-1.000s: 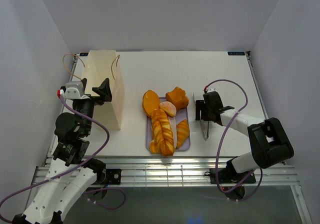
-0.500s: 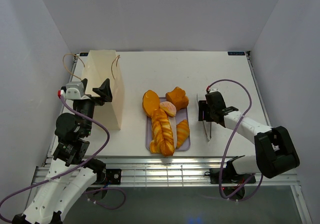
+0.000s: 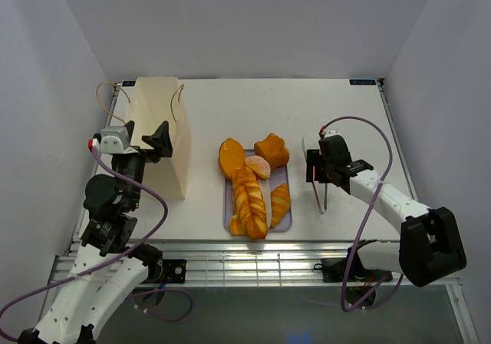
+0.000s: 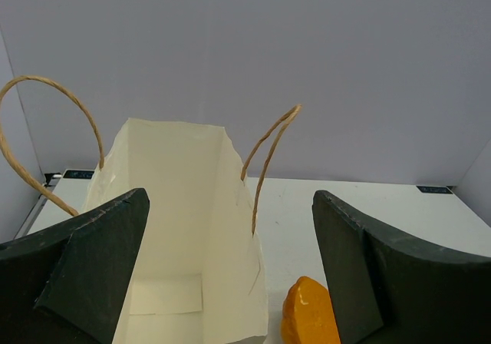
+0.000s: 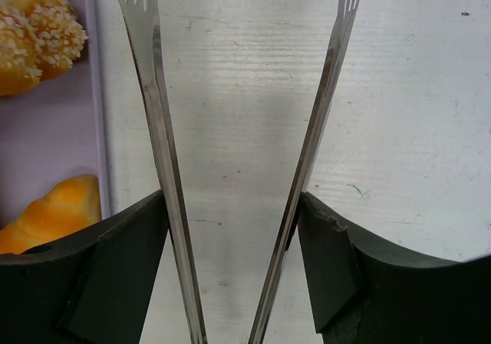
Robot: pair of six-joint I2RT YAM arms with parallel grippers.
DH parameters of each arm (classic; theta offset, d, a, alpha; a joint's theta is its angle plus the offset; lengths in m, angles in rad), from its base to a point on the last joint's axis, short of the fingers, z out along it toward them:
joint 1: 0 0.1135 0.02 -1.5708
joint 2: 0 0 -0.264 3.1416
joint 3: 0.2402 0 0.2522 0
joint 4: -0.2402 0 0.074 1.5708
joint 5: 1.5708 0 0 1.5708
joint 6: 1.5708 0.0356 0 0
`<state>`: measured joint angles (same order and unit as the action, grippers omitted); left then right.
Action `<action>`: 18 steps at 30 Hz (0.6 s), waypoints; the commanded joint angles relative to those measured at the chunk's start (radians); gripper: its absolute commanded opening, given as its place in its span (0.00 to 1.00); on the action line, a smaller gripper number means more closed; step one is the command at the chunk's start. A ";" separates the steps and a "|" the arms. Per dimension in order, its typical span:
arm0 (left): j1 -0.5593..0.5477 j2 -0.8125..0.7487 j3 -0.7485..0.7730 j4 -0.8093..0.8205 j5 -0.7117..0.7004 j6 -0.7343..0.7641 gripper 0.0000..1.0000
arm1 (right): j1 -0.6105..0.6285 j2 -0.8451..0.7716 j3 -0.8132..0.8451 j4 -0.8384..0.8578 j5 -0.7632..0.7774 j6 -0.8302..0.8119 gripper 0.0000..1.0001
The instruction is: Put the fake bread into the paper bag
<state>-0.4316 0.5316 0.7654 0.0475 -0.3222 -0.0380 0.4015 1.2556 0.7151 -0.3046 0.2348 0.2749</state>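
Entry: my right fingers [image 5: 123,267] on metal tongs [image 5: 156,129]; no bread bagged yet.
Right fingers clasp both tong arms, unsqueezed, centre right. Fake bread [image 3: 249,194] on and beside lilac tray [image 3: 287,223], mid-frame. Left fingers [image 4: 92,259] released wide at paper bag [image 4: 176,206], upper left. Best handling, I judge: lift level, close evenly around one loaf.

At the upper left the bag [image 3: 157,133] is plain cream, its cord handles [image 4: 268,156] tan. The bread [image 3: 270,152] in the middle is glossy orange-gold; the long loaf [image 3: 249,200] carries paler braided stripes, and one bun [image 5: 34,41] is speckled with pale crumbs. Under it the tray [image 5: 46,137] is lilac. The tongs [image 5: 157,137] are bare silver above the white table [image 3: 345,114].
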 commanded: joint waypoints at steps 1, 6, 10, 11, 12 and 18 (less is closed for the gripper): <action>-0.006 -0.015 -0.008 0.011 0.012 0.000 0.98 | 0.005 -0.009 0.078 -0.047 -0.048 -0.029 0.72; -0.007 -0.019 -0.009 0.011 0.009 0.001 0.98 | 0.003 -0.007 0.110 -0.082 -0.089 -0.037 0.72; -0.010 -0.021 -0.009 0.012 0.008 0.001 0.98 | 0.003 -0.009 0.127 -0.105 -0.104 -0.045 0.72; -0.009 -0.022 -0.009 0.012 0.008 0.001 0.98 | 0.005 -0.015 0.130 -0.116 -0.120 -0.051 0.72; -0.009 -0.022 -0.009 0.012 0.008 0.001 0.98 | 0.003 -0.021 0.130 -0.117 -0.127 -0.052 0.71; -0.012 -0.019 -0.011 0.014 0.006 0.003 0.98 | 0.003 -0.088 0.132 -0.126 -0.132 -0.059 0.70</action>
<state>-0.4362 0.5148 0.7650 0.0536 -0.3222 -0.0380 0.4015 1.2240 0.7971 -0.4244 0.1104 0.2310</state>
